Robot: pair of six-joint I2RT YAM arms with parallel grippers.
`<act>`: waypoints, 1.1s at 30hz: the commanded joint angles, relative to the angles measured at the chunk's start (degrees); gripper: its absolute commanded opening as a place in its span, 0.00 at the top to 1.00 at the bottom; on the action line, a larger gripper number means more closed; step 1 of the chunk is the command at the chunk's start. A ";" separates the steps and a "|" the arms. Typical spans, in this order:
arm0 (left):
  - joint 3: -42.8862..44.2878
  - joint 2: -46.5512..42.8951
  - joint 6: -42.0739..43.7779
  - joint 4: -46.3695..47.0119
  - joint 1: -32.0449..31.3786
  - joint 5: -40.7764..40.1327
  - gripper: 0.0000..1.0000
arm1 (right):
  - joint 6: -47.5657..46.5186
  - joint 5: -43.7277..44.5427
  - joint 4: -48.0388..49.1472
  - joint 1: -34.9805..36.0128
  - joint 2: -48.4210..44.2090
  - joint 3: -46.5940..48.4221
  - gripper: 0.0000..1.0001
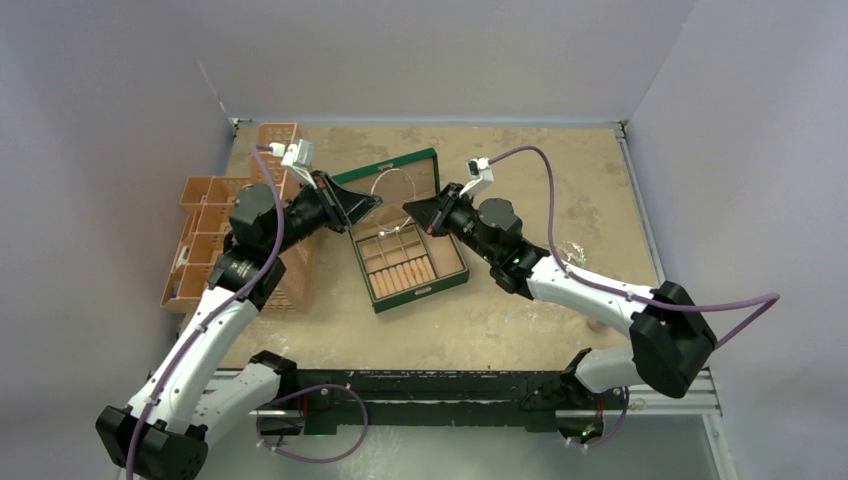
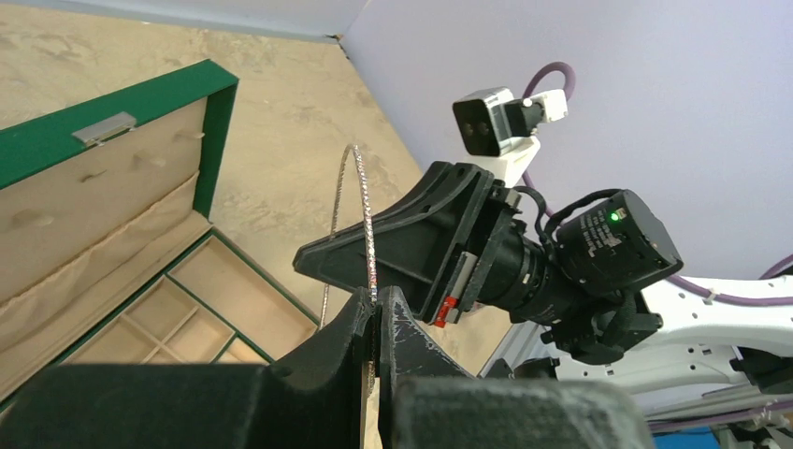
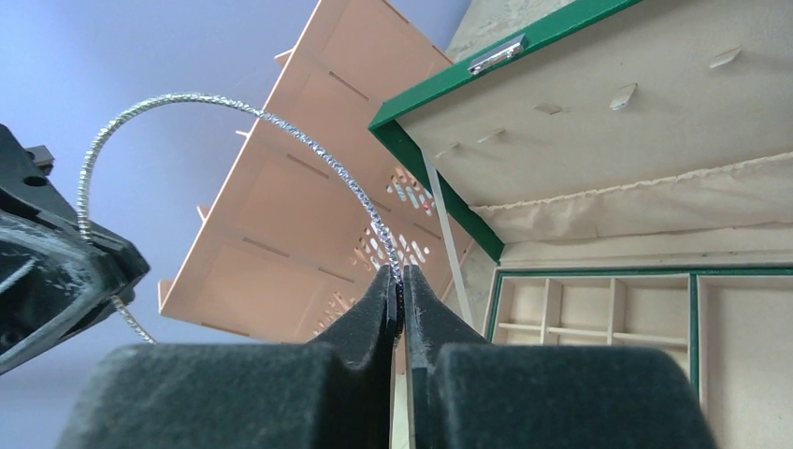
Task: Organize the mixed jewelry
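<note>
A thin glittery silver wire hoop [image 1: 393, 172] hangs in the air above the open green box [image 1: 452, 275]. Both grippers pinch it. My left gripper [image 1: 376, 204] is shut on the hoop's left side; in the left wrist view the hoop [image 2: 362, 192] rises from between my shut fingers [image 2: 376, 311]. My right gripper [image 1: 408, 211] is shut on its right side; in the right wrist view the hoop [image 3: 234, 105] arcs left from my fingertips [image 3: 400, 281] to the left gripper [image 3: 56, 271]. A glittery silver chain [image 1: 572, 250] lies on the table to the right. No gold rings show.
The green box has tan compartments [image 3: 598, 309] and an upright lid [image 2: 103, 178]. Orange plastic trays [image 1: 210, 240] stand at the left, behind the left arm. A small pink cylinder [image 1: 595, 325] sits near the right arm. Grey walls close off the table.
</note>
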 commanded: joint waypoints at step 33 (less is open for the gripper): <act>2.42 -10.25 2.56 -25.60 0.10 -34.16 0.28 | -6.97 1.70 5.24 0.51 19.07 12.65 1.00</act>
